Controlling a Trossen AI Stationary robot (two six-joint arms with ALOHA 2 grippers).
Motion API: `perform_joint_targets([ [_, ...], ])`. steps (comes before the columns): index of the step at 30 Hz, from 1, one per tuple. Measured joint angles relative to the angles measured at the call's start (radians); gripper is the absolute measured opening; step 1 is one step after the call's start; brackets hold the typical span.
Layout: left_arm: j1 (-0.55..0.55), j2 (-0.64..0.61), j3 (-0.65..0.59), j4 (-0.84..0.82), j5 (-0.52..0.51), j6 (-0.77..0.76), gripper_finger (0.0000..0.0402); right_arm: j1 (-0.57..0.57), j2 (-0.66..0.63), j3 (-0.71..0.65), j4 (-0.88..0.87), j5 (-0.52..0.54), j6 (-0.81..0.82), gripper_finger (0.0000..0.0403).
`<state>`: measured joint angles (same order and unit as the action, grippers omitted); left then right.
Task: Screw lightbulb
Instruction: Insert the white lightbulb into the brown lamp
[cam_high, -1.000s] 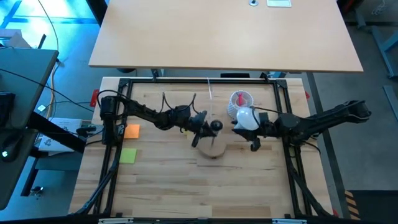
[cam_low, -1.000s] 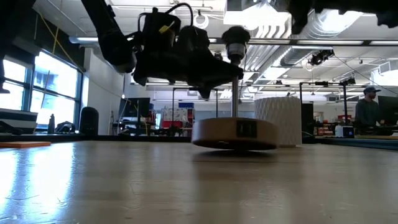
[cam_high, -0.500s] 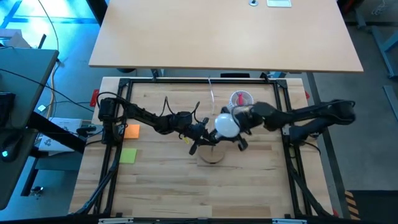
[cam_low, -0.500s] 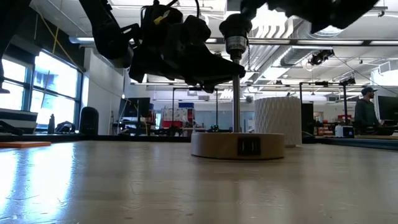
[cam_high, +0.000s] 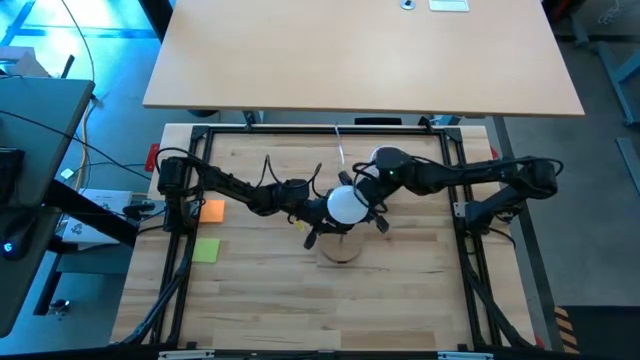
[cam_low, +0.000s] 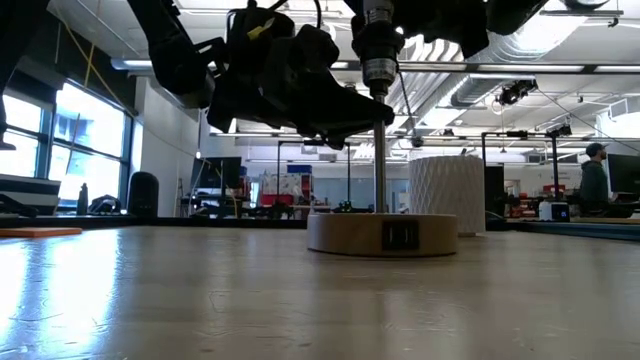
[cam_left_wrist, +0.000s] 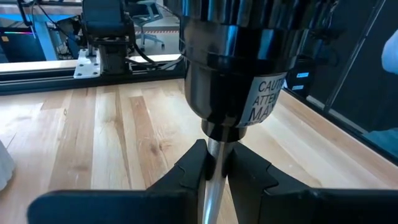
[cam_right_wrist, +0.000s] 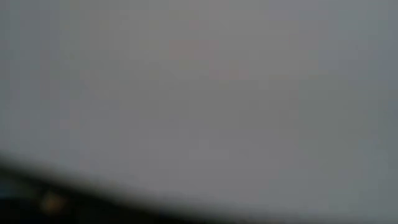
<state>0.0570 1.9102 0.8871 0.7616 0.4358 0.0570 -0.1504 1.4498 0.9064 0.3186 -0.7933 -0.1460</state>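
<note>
Two grippers meet over the wooden disc (cam_high: 341, 248) in the high view: my right gripper (cam_high: 362, 199) clamps the lightbulb (cam_high: 346, 206) above the socket; a tilted bulb could cross-thread. Just behind stands the white ribbed cup (cam_high: 385, 160), close to my right arm's path. Low view: the socket (cam_low: 378, 47) tops a thin stem (cam_low: 380, 165), so side force could tip the disc. Left wrist view: my left gripper (cam_left_wrist: 216, 167) is closed on the stem, steadying it. Right wrist view: white bulb surface (cam_right_wrist: 199, 93) fills most of it.
</note>
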Motion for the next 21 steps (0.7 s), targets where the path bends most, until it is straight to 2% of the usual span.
perform_joint_targets([
  [9, 0.002, 0.000, -0.001, -0.002, -0.001, -0.001, 0.0044, -0.074, 0.052, 0.008, 0.043, -0.240, -0.077, 0.0129],
  [15, 0.005, 0.001, -0.001, -0.002, 0.000, -0.001, 0.0044, -0.091, 0.081, 0.009, 0.070, -0.311, -0.100, 0.0129],
  [21, 0.016, 0.002, -0.002, 0.000, 0.005, -0.003, 0.0044, -0.092, 0.083, 0.014, 0.095, -0.320, -0.106, 0.0129],
])
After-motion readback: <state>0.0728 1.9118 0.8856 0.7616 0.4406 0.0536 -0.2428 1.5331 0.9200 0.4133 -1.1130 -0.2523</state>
